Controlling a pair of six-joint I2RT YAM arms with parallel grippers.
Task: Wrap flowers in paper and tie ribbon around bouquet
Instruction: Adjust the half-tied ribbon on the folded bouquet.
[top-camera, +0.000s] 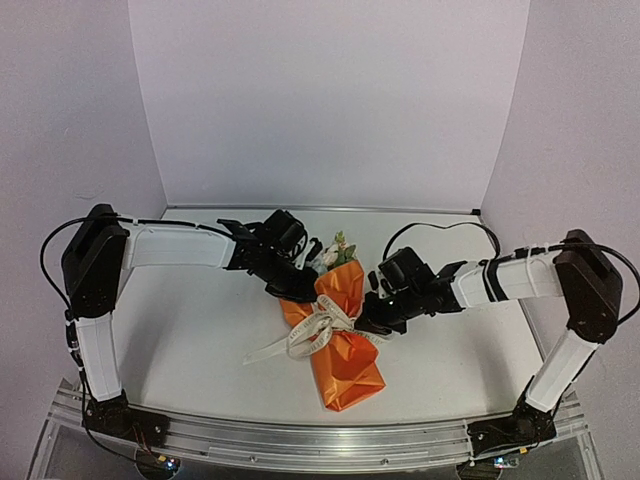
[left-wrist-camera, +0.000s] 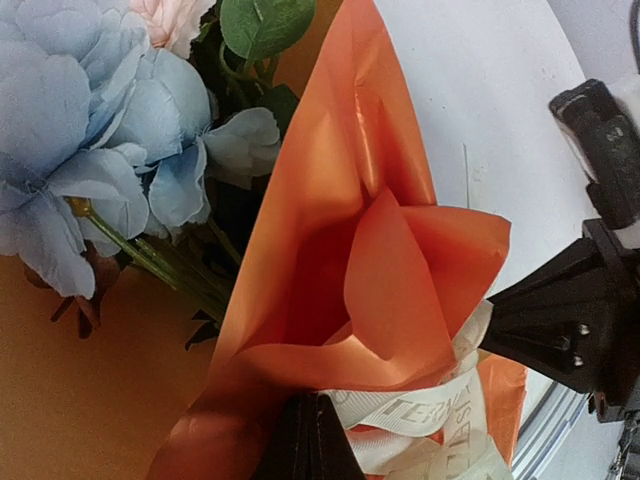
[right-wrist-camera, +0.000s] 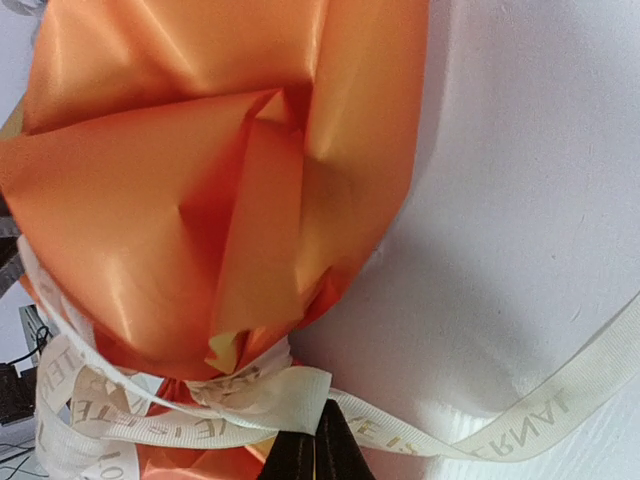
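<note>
Left gripper (left-wrist-camera: 305, 438) has its jaws pressed together with no gap showing, and its tips sit against the folded edge of the orange paper (left-wrist-camera: 340, 200), at the upper left side of the bouquet (top-camera: 345, 365) as seen from above. Whether it pinches a fold of that paper I cannot tell, since the edge curls over the tips. Just beyond those tips the paper opens into a cone, and further out on the gripper's left the flowers (left-wrist-camera: 90, 130) stick out of the wide end: pale blue petals, a pink one and green leaves on thin stems. The ribbon (right-wrist-camera: 530, 410) passes just beside the left tips on their right (its dark lettering is partly readable there). Right gripper (right-wrist-camera: 312, 452) is closed as well, narrow, and it grips the ribbon right at the knot, with one strand running off to its right across the table (top-camera: 200, 330) and loops bunching to its left. Straight ahead of it lies the pinched waist of the bouquet, with the orange cone spreading out above. Seen from above, the two grippers face each other across the bouquet, which lies flat and slanted between them, blooms toward the far wall.
</note>
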